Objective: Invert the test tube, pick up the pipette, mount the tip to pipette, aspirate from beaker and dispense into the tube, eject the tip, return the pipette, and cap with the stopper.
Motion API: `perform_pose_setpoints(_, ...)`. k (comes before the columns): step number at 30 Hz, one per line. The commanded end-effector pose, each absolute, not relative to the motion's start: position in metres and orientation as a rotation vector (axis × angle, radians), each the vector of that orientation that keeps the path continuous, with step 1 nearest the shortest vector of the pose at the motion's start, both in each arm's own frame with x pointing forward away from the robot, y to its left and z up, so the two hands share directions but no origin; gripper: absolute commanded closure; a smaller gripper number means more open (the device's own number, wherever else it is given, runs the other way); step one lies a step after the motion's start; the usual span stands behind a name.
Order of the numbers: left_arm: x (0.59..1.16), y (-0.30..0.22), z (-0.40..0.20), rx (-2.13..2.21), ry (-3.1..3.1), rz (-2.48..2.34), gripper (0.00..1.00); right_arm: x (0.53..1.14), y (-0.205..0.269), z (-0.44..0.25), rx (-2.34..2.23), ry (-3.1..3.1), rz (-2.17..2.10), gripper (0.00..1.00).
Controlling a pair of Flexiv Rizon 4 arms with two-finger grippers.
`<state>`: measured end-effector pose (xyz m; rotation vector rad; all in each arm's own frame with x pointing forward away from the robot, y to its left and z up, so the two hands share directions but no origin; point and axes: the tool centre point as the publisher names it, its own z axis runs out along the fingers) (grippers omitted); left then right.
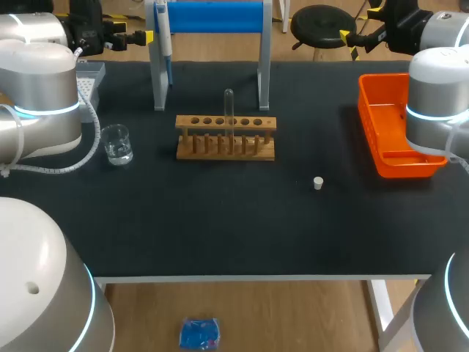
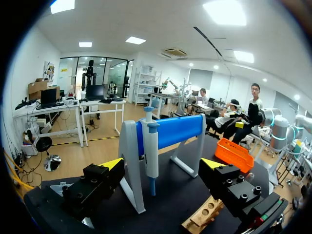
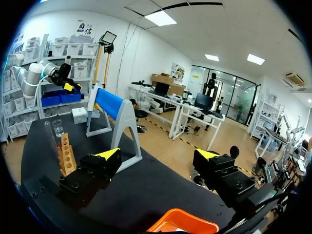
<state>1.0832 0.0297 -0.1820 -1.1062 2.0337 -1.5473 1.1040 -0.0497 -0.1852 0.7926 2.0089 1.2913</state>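
A clear test tube stands upside down in the wooden rack at mid-table. The pipette hangs on the left post of the blue-barred stand. A glass beaker with some liquid sits left of the rack, and a small white stopper lies to its right. My left gripper is raised at the back left, open and empty, with the pipette just ahead of it. My right gripper is high at the back right, open and empty, far from the test tube.
An orange tray sits at the table's right edge under my right arm. A grey tip box stands at the back left beside my left arm. The rack shows below the left gripper.
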Motion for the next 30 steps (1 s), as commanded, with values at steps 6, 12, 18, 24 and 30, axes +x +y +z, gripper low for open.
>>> perform_pose_setpoints(6,1.083,0.03,-0.182,-1.106,2.033,-1.548,0.0,1.104,-0.05,-0.185,0.793,2.011,1.29,0.0)
perform_pose_setpoints(12,1.083,0.03,-0.182,-1.106,2.033,-1.548,0.0,1.104,-0.05,-0.185,0.793,2.011,1.29,0.0)
perform_pose_setpoints(18,1.083,0.03,-0.182,-1.106,2.033,-1.548,0.0,1.104,-0.05,-0.185,0.793,2.011,1.29,0.0)
perform_pose_setpoints(24,1.083,0.03,-0.182,-1.106,2.033,-1.548,0.0,1.104,-0.05,-0.185,0.793,2.011,1.29,0.0)
perform_pose_setpoints(30,1.083,0.03,-0.182,-1.106,2.033,-1.548,0.0,1.067,-0.034,-0.185,0.657,2.054,1.341,0.0)
